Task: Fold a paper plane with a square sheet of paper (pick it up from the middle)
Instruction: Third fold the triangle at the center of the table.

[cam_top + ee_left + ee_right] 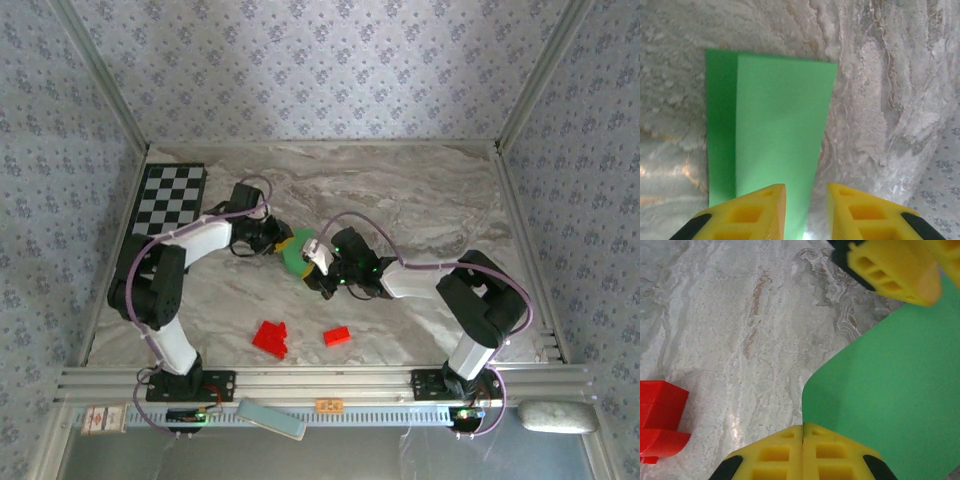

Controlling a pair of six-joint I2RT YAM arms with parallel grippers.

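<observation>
at mid-table, the square sheet of paper (293,258) is pinched at its edge by the clenched right gripper (803,429), seemingly steadied for the released left gripper (806,190) straddling it.

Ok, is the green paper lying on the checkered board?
No, the green paper is near the middle of the table, well apart from the checkered board at the far left corner.
</observation>
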